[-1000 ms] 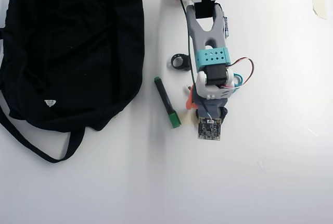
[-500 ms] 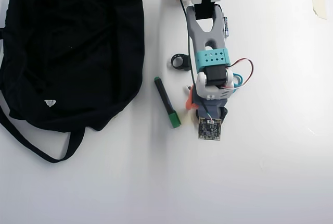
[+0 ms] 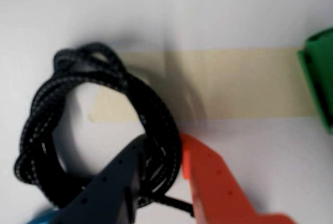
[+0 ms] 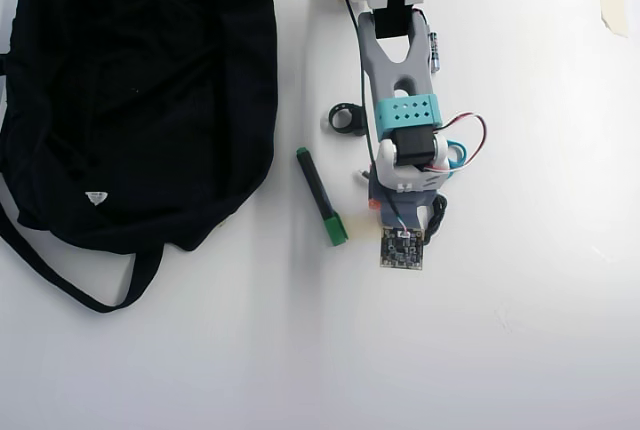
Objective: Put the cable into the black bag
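On the table (image 4: 520, 350), seen from overhead, the bag (image 4: 130, 100) lies far left of the arm (image 4: 400, 70), well apart, strap trailing below. A marker (image 4: 321, 196) and ring (image 4: 347, 118) lie between bag and arm. The arm hides most of the cable (image 3: 47, 125). In the wrist view the gripper (image 3: 161, 146) is nearly closed, pinching the cable's loop over a tape strip (image 3: 234, 83); the picture is blurred.
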You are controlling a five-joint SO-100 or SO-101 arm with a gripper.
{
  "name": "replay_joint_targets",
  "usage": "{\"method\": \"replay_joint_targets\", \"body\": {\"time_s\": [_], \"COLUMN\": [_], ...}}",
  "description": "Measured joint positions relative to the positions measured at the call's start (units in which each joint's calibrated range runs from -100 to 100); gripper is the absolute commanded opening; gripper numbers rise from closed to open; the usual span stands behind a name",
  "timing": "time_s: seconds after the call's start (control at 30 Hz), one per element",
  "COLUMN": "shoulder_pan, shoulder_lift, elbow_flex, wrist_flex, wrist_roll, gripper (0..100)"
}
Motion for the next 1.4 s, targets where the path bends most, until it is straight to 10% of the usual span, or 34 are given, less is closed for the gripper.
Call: {"method": "replay_joint_targets", "body": {"time_s": [1.4], "shoulder_pan": [0.0], "shoulder_lift": [0.3], "elbow_flex": [-6.7], "wrist_flex": [3.4], "wrist_roll": [0.1], "gripper": [2]}}
